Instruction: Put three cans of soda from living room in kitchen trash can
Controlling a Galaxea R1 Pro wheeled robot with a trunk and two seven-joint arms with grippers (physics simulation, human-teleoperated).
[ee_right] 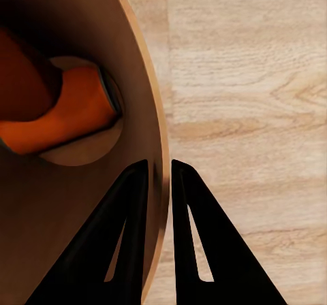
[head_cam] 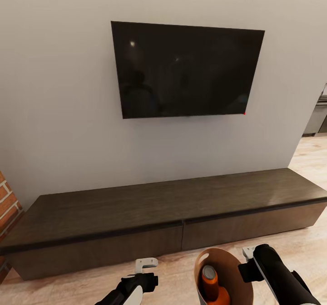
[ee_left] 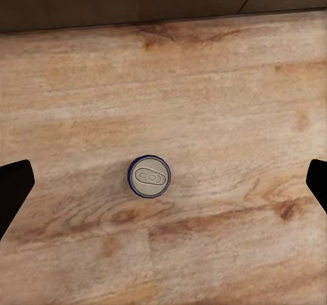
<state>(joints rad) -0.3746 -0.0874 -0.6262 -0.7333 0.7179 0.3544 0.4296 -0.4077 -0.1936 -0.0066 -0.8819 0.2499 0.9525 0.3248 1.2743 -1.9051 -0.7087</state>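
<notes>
The tash can (head_cam: 198, 273), tan-brown inside, is at the bottom of the head view in front of the low cabinet. My right gripper (head_cam: 249, 256) is shut on its rim; in the right wrist view one finger (ee_right: 119, 230) is inside the wall (ee_right: 75, 203) and the other outside. Two orange cans of soda (head_cam: 210, 278) lie in the bin, one (ee_right: 71, 118) on its floor and one (ee_right: 20, 67) leaning. A blue can of soda (ee_left: 148, 176) stands upright on the wood floor. My left gripper (ee_left: 165, 181) hangs open straight above it, with its fingers (ee_left: 13, 186) wide apart on either side.
A long low dark-wood cabinet (head_cam: 163, 214) runs along the wall under a black wall-mounted TV (head_cam: 186, 71). Red brick (head_cam: 7, 205) shows at the left edge. At the far right a doorway opens onto more light wood floor (head_cam: 311, 155).
</notes>
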